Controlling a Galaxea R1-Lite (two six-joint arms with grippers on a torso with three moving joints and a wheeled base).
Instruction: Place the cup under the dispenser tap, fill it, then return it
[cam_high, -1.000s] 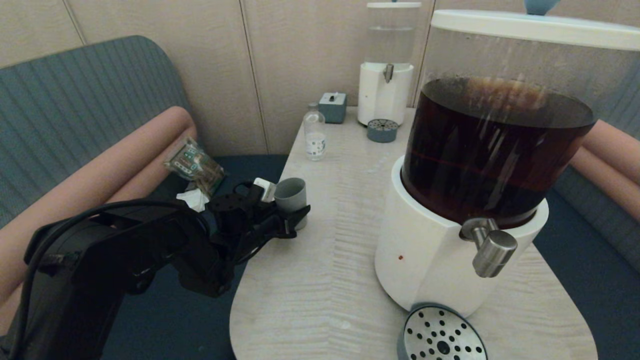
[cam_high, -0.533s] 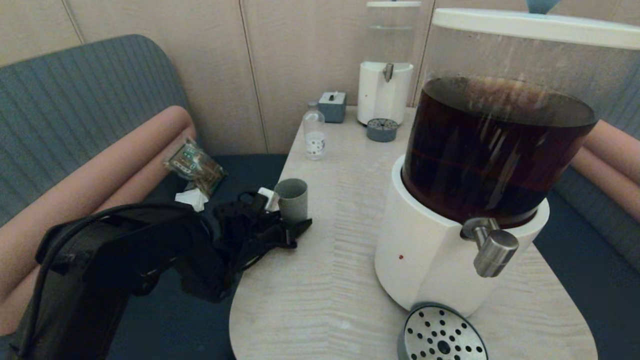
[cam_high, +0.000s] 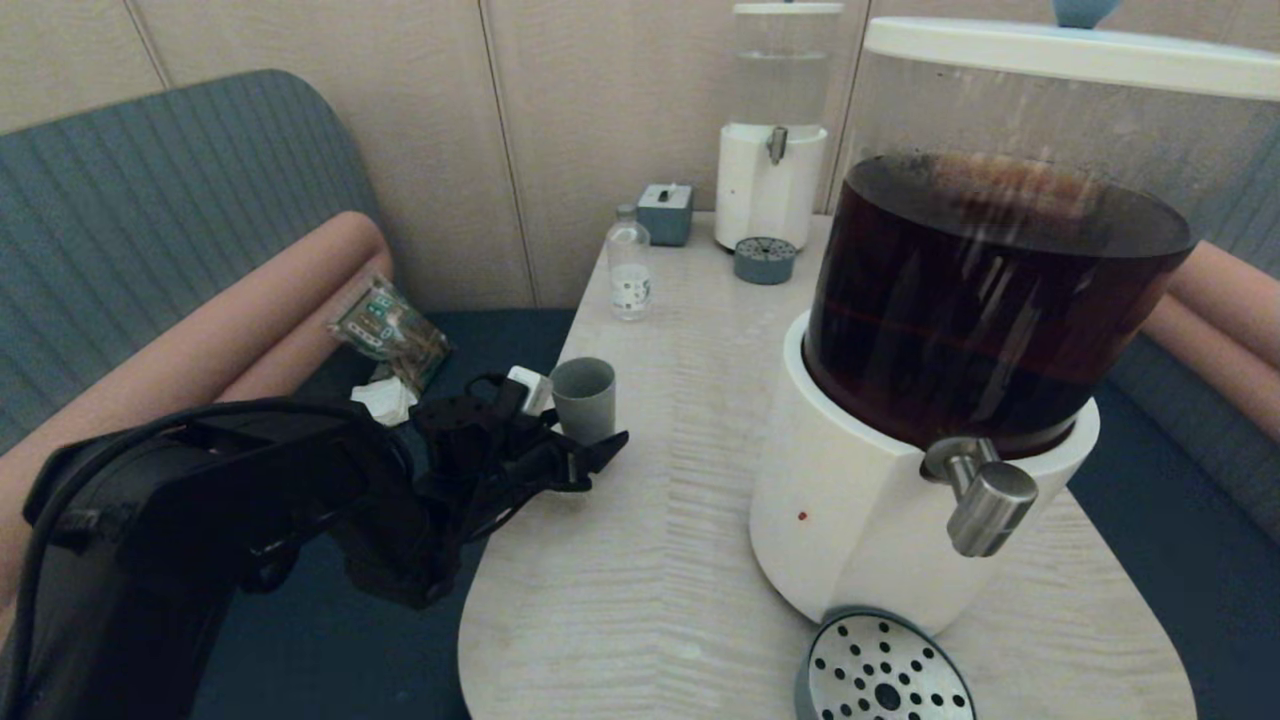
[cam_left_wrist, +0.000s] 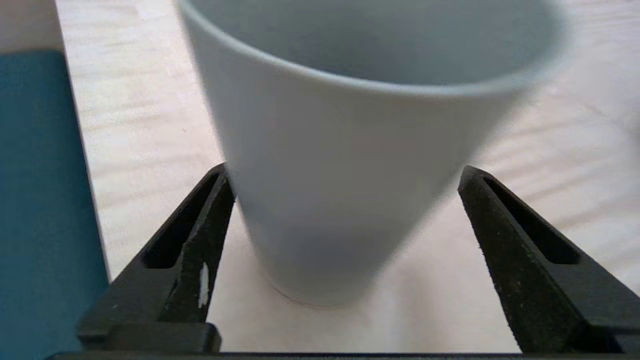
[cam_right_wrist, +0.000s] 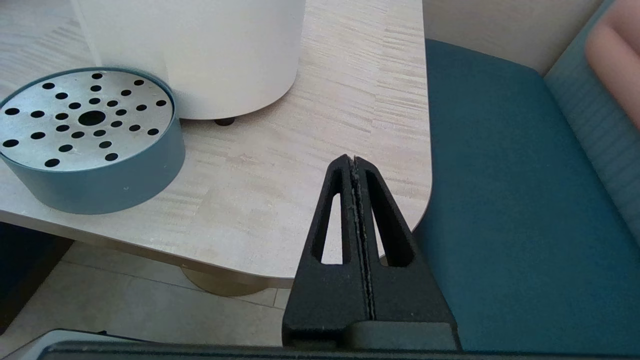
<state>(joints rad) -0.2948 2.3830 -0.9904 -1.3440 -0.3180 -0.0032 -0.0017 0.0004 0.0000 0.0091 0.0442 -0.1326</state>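
Observation:
The grey cup (cam_high: 585, 398) stands upright on the pale table (cam_high: 680, 560), close to its left edge. My left gripper (cam_high: 578, 422) reaches in from the left and is open, one finger on either side of the cup's lower half. In the left wrist view the cup (cam_left_wrist: 345, 125) sits between the spread fingers (cam_left_wrist: 505, 225) of the left gripper (cam_left_wrist: 344, 171), with a clear gap on one side. The steel dispenser tap (cam_high: 985, 505) juts from the big white-based dispenser (cam_high: 850, 500) of dark liquid at the near right. My right gripper (cam_right_wrist: 354, 159) is shut, off the table's near right corner.
A round perforated drip tray (cam_high: 885, 670) lies under the tap, also seen as the drip tray (cam_right_wrist: 85, 130) in the right wrist view. At the back stand a clear bottle (cam_high: 629, 265), a small grey box (cam_high: 665, 213) and a small dispenser (cam_high: 772, 130). A snack packet (cam_high: 388, 330) lies on the sofa.
The left gripper's fingers have spread apart from the cup, which now stands on its own on the table. The arm shifted only slightly.

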